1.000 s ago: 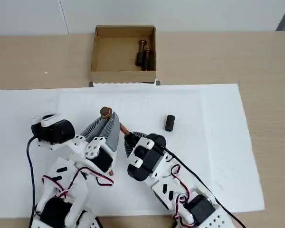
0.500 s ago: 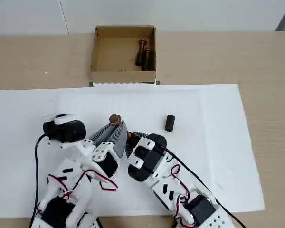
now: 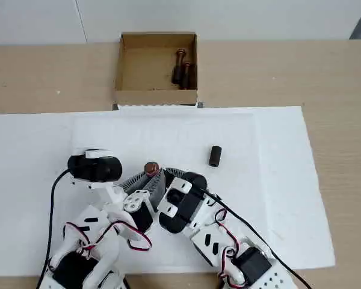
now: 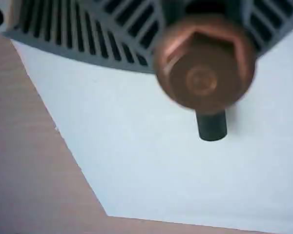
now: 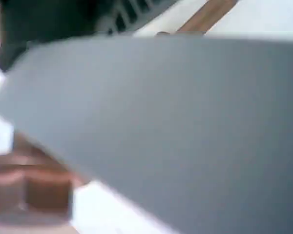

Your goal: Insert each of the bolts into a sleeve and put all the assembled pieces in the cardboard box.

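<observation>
Fingers (image 4: 88,29) of the left gripper (image 3: 150,173) are closed on a copper-headed bolt (image 3: 151,168) above the white sheet (image 3: 277,180), close beside the right gripper (image 3: 168,176), which holds a sleeve. A black sleeve (image 3: 215,155) lies alone on the sheet nearby. Two assembled pieces (image 3: 182,67) rest in the cardboard box (image 3: 156,96) on the table beyond.

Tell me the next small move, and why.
Probably keep the right gripper where it is while the left one finishes putting the bolt in, lets go and backs off to the left: the left gripper holds a bolt head-up, and the right one holds the sleeve it goes into.
</observation>
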`<move>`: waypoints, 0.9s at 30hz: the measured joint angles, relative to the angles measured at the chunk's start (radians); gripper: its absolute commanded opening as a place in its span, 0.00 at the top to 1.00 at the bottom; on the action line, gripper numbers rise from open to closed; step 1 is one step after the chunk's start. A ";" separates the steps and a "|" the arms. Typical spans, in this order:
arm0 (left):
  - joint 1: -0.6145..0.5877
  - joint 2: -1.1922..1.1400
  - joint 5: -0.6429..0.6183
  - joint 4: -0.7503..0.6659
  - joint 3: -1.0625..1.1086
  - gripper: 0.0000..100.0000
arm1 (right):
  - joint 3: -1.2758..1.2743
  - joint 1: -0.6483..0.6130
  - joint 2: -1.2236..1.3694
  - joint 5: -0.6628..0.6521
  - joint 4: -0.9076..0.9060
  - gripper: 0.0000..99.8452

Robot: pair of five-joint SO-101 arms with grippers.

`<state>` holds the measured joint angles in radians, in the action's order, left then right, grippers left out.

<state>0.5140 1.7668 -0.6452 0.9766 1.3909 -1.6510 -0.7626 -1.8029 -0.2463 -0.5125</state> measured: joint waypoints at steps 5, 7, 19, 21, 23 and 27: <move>0.002 0.000 0.000 0.000 0.014 0.80 | -0.003 0.008 0.003 -0.002 -0.002 1.00; 0.005 0.000 0.012 0.009 0.023 0.77 | -0.003 0.008 0.003 0.000 0.000 1.00; -0.135 -0.011 0.193 -0.095 0.021 0.77 | -0.002 0.006 0.002 -0.002 0.000 1.00; -0.150 -0.011 0.199 -0.097 -0.014 0.77 | -0.002 0.005 0.002 -0.002 0.000 1.00; -0.166 -0.011 0.207 -0.097 -0.052 0.77 | -0.002 0.005 0.002 -0.002 0.000 1.00; -0.229 -0.009 0.269 -0.097 -0.091 0.89 | -0.002 0.006 0.002 -0.002 0.000 1.00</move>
<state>0.2854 1.7576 -0.3767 0.8800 1.3004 -1.6525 -0.7564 -1.8013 -0.2478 -0.5125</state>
